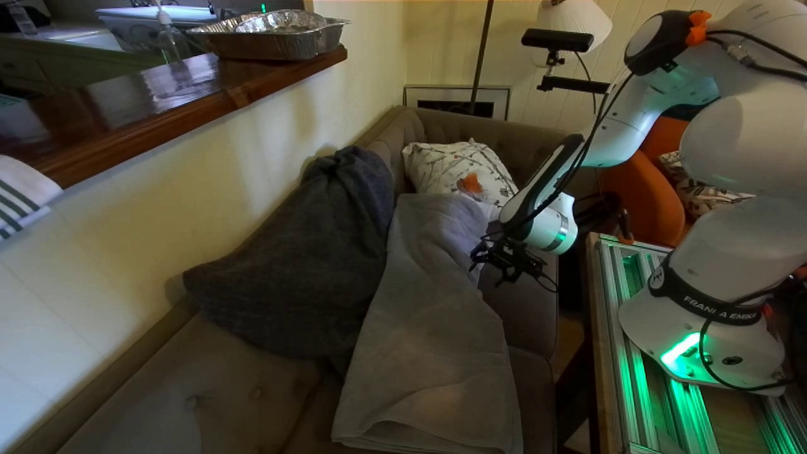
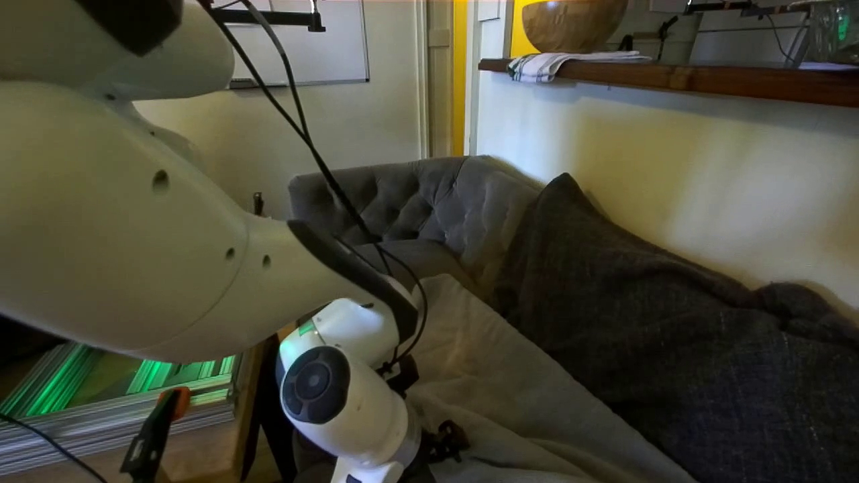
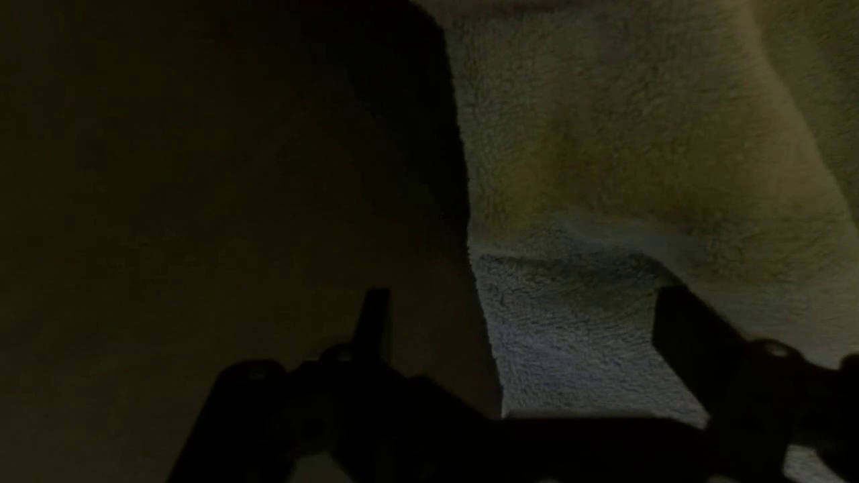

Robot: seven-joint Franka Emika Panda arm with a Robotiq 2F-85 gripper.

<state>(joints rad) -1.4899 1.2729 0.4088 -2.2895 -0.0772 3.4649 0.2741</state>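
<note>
Evidently, the jaws hang spread above the light-grey blanket on the sofa, near its front edge; a foil tray holding crumpled foil sits at an end of the worktop.

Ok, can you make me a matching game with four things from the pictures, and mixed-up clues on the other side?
1. gripper
2. light grey blanket
3. foil tray
4. patterned pillow

A. on the wooden ledge
B. white, with an orange patch
C. jaws wide apart
D. draped across the couch

Pairs: 1-C, 2-D, 3-A, 4-B
</note>
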